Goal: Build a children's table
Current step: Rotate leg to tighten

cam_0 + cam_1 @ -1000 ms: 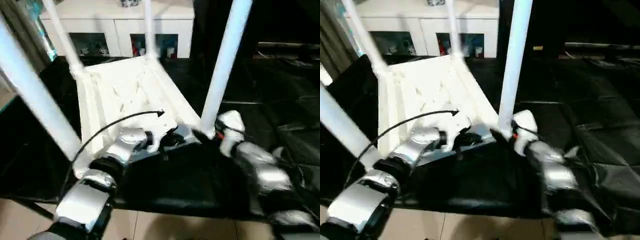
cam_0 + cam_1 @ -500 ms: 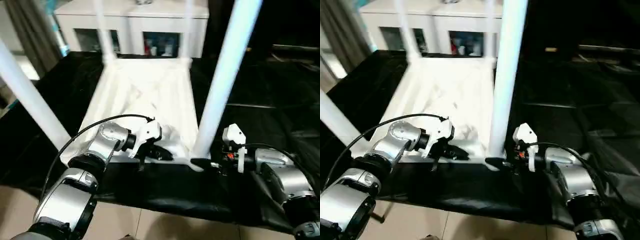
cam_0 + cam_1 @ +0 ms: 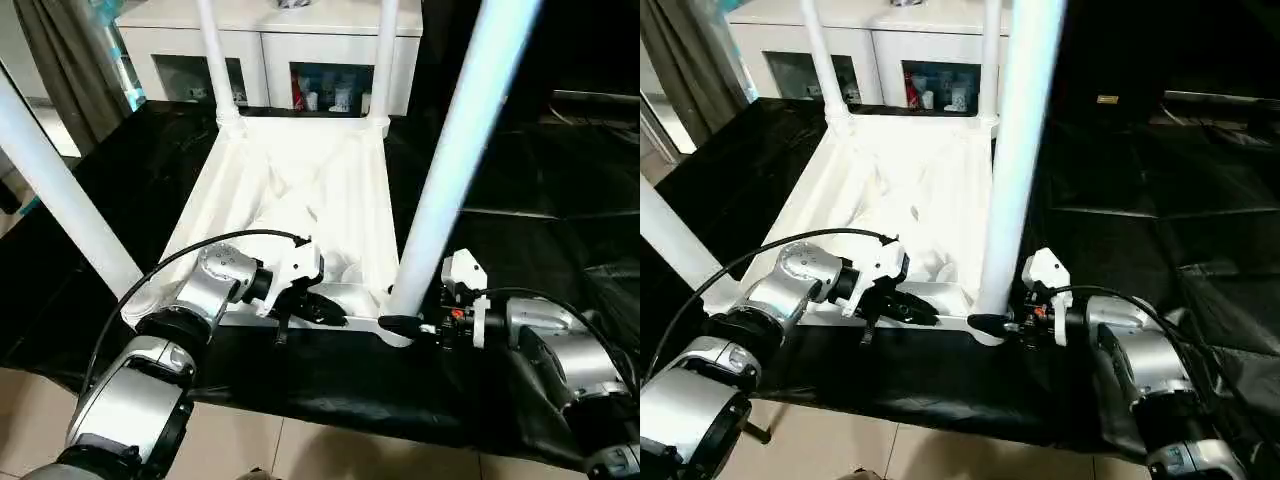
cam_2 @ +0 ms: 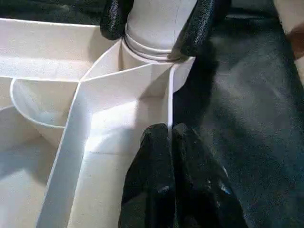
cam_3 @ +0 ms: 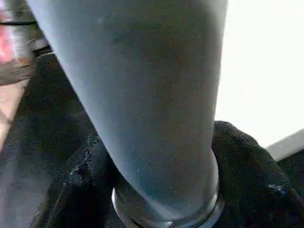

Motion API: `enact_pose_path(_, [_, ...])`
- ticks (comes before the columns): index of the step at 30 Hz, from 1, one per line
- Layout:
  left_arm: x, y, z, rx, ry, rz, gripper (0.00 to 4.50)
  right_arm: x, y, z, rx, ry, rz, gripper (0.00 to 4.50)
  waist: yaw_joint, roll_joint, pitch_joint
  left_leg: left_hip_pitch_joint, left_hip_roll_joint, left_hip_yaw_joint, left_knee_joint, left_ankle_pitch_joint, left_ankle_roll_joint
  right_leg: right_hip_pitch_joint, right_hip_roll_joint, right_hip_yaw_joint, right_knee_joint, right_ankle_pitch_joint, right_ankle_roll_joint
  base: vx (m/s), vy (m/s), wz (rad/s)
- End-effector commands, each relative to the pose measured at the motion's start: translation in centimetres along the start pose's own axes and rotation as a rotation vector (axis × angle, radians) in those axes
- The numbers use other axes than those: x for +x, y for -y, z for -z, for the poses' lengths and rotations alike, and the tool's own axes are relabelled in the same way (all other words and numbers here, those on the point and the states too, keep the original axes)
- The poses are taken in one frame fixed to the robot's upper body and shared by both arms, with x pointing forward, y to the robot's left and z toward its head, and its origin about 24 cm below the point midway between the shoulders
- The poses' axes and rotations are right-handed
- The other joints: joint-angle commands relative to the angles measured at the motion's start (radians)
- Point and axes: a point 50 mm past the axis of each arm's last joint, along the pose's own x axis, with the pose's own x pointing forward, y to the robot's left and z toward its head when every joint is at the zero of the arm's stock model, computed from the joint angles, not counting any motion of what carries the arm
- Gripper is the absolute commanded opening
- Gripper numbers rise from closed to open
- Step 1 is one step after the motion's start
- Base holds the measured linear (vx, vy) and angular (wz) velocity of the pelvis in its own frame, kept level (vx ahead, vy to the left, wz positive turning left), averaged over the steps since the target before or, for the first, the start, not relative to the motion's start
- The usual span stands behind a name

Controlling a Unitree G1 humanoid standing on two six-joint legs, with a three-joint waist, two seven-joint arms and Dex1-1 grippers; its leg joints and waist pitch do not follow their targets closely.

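Note:
The children's table [image 3: 300, 190] lies upside down on the black sheet, ribbed underside up. White tube legs stand in its corner sockets: near right [image 3: 455, 160], near left [image 3: 60, 200], far left [image 3: 215, 60], far right [image 3: 385, 55]. My left gripper [image 3: 330, 312] rests on the top's near rim. In the left wrist view this gripper [image 4: 170, 137] is shut, and the thin rim wall [image 4: 168, 99] runs in between its tips. My right gripper [image 3: 398, 322] clasps the flared base of the near right leg [image 5: 156, 95], its black pads [image 5: 247, 161] pressed against both sides.
A white cabinet with glass doors [image 3: 270, 40] stands behind the black-sheeted table [image 3: 540, 200]. A grey curtain [image 3: 60, 60] hangs at the far left. Pale floor tiles [image 3: 300, 450] show below the table's near edge. A black cable [image 3: 200, 255] arcs over my left forearm.
The whole view has swung and levelled, so the camera moved. My right gripper's fingers have closed in around the near right leg's base. The left gripper stays on the near rim.

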Motion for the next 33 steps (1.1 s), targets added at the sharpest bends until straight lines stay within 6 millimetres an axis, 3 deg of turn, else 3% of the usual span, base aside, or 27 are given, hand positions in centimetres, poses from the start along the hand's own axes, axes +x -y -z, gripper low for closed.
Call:
enact_pose_path(1, [0.7,-0.8,-1.3,0.019,0.042,-0.100,0.00,0.8,-0.1,0.8,0.012,-0.019,0.052,2.60,-0.006,-0.018,-0.060,0.014,0.074,-0.037,-0.069,-0.184,0.079,0.053,-0.096,0.060,-0.087,-0.371,-0.145,0.000,0.000,0.00])
enact_pose_path(6, [2.2,-1.6,-2.1,-0.005,0.070,-0.256,0.00,2.0,1.0,1.8,0.077,-0.016,0.296,2.59,-0.020,-0.019,-0.057,0.018,0.069,-0.041,-0.071,-0.211,0.058,0.051,-0.097,0.056,-0.101,-0.453,-0.114,0.000,0.000,0.00])
enact_pose_path(8, [3.2,-1.8,-2.6,-0.020,0.076,-0.321,0.00,2.9,1.3,2.1,0.136,-0.004,0.413,2.59,-0.038,-0.019,-0.056,0.019,0.064,-0.042,-0.071,-0.222,0.051,0.048,-0.093,0.054,-0.107,-0.482,-0.103,0.000,0.000,0.00])
enact_pose_path(12, [5.1,-1.7,-3.6,-0.040,0.097,-0.377,0.00,4.9,1.5,2.4,0.223,0.001,0.574,2.59,-0.052,-0.015,-0.057,0.015,0.064,-0.045,-0.073,-0.225,0.054,0.048,-0.094,0.054,-0.107,-0.479,-0.102,0.000,0.000,0.00])
enact_pose_path(14, [5.9,-1.5,-4.0,-0.039,0.109,-0.366,0.00,6.0,1.0,2.2,0.211,-0.005,0.555,2.59,-0.065,-0.016,-0.060,0.006,0.065,-0.048,-0.073,-0.216,0.062,0.055,-0.095,0.055,-0.099,-0.429,-0.115,0.000,0.000,0.00])
enact_pose_path(18, [6.5,-1.2,-4.2,-0.019,0.101,-0.351,0.00,7.3,0.5,1.7,0.144,-0.005,0.519,2.59,-0.068,-0.014,-0.067,0.002,0.063,-0.042,-0.066,-0.162,0.101,0.060,-0.096,0.060,-0.086,-0.314,-0.153,0.000,0.000,0.00])
enact_pose_path(20, [6.5,-1.2,-4.1,-0.019,0.096,-0.347,0.00,7.4,0.5,1.3,0.125,0.011,0.519,3.29,-0.068,-0.019,-0.066,0.002,0.063,-0.040,-0.066,-0.154,0.115,0.060,-0.095,0.061,-0.083,-0.292,-0.167,0.000,0.000,0.00])
enact_pose_path(21, [6.5,-1.2,-4.0,-0.019,0.095,-0.346,0.00,7.3,0.6,1.3,0.125,0.016,0.521,3.29,-0.067,-0.018,-0.065,0.003,0.062,-0.039,-0.065,-0.155,0.118,0.059,-0.095,0.060,-0.084,-0.305,-0.166,0.000,0.000,0.00])
enact_pose_path(26, [5.3,-1.1,-3.1,-0.010,0.071,-0.279,0.00,6.0,1.2,0.1,0.060,0.074,0.442,3.57,-0.066,-0.016,-0.065,0.004,0.067,-0.040,-0.067,-0.165,0.120,0.060,-0.094,0.062,-0.082,-0.302,-0.168,0.000,0.000,0.00])
enact_pose_path(28, [4.6,-1.1,-2.8,-0.003,0.060,-0.239,0.00,5.2,0.9,-0.3,0.033,0.091,0.337,3.57,-0.062,-0.014,-0.067,0.001,0.068,-0.038,-0.064,-0.146,0.146,0.064,-0.092,0.062,-0.074,-0.235,-0.185,0.000,0.000,0.00])
enact_pose_path(33, [3.0,-1.0,-2.1,0.023,0.041,-0.153,0.00,2.8,0.3,-0.3,-0.022,0.049,0.124,3.57,-0.044,-0.017,-0.069,0.000,0.071,-0.035,-0.060,-0.120,0.175,0.064,-0.091,0.059,-0.068,-0.204,-0.186,0.000,0.000,0.00])
